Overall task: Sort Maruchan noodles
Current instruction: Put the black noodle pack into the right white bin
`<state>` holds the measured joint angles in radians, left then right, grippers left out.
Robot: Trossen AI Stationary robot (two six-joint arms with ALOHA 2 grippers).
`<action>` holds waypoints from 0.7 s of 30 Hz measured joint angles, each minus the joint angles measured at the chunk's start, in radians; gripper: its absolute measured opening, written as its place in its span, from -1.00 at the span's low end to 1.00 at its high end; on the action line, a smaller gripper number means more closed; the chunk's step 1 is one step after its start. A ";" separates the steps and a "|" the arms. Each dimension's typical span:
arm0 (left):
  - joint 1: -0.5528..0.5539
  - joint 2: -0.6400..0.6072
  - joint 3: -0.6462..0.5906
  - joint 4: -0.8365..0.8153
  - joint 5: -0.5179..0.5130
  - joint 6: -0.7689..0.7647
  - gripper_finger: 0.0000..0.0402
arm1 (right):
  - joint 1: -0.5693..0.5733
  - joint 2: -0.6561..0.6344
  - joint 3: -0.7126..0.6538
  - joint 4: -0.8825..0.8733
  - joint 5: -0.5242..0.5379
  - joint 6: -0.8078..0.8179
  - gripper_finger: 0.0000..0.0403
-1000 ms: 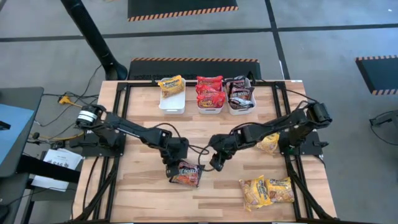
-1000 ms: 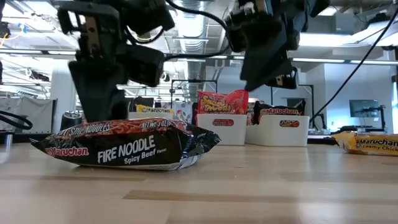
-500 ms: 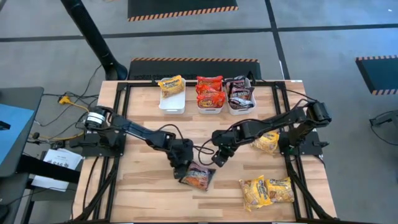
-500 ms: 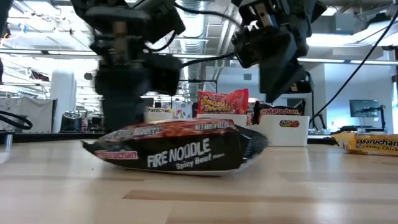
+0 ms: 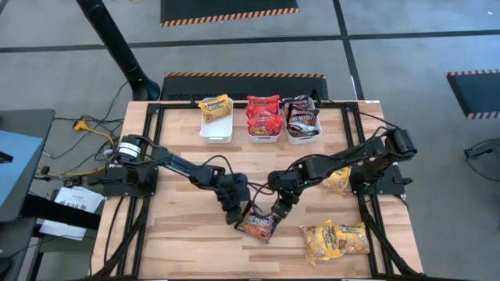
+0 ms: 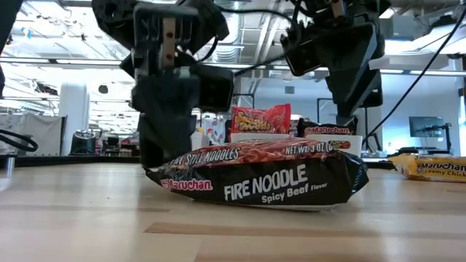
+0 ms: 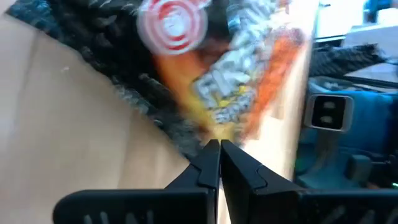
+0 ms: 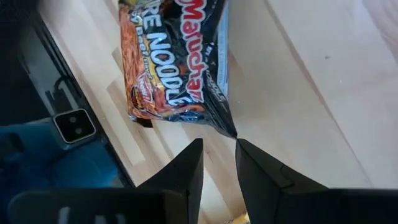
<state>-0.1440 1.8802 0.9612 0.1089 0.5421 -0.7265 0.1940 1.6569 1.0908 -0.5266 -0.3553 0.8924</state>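
A dark Maruchan Fire Noodle packet (image 5: 259,226) (image 6: 269,178) lies flat on the wooden table, near the middle. My left gripper (image 5: 237,212) (image 7: 219,144) is shut and stands at the packet's left edge. My right gripper (image 5: 279,212) (image 8: 219,146) hangs open over the packet's right end, with a corner of the packet (image 8: 234,133) at the gap between its fingertips. Two yellow packets (image 5: 336,239) lie near the front right, and another (image 5: 337,181) lies under the right arm. Yellow, red and dark packets sit in three white bins (image 5: 216,129) at the back. My left gripper holds the packet's crimped dark edge (image 7: 198,138) between its shut fingertips on the packet's left side. The fingers slant down from the table's left. The packet lies flat on the table. My right gripper: I cannot tell whether a fingertip (image 8: 244,148) touches the packet's corner.
The three bins stand in a row at the far edge: yellow packets on the left (image 5: 216,105), red in the middle (image 5: 264,114), dark on the right (image 5: 302,115). A black frame (image 5: 148,156) runs along both sides of the table. Bare wood (image 5: 180,242) lies at the front left.
My left gripper, still shut, has moved toward the table's right and tipped further down. It has drawn the dark packet by its edge along the table toward my right gripper. The packet has stayed flat and turned a little. My right gripper has tipped down toward the packet's right end.
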 joint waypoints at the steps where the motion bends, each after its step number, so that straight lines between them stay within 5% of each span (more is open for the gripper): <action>1: 0.002 -0.003 0.007 0.001 0.003 0.000 -1.00 | 0.007 0.000 0.000 0.002 0.007 -0.007 -0.39; 15: 0.012 -0.210 0.056 -0.260 -0.033 0.131 -1.00 | 0.028 0.000 0.000 0.104 0.122 -0.063 0.07; 21: 0.042 -0.376 0.068 -0.396 -0.202 0.168 -1.00 | 0.028 0.000 -0.006 0.138 0.193 -0.097 0.07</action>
<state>-0.1019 1.5045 1.0295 -0.2871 0.3405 -0.5583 0.2224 1.6569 1.0845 -0.3882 -0.1625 0.7956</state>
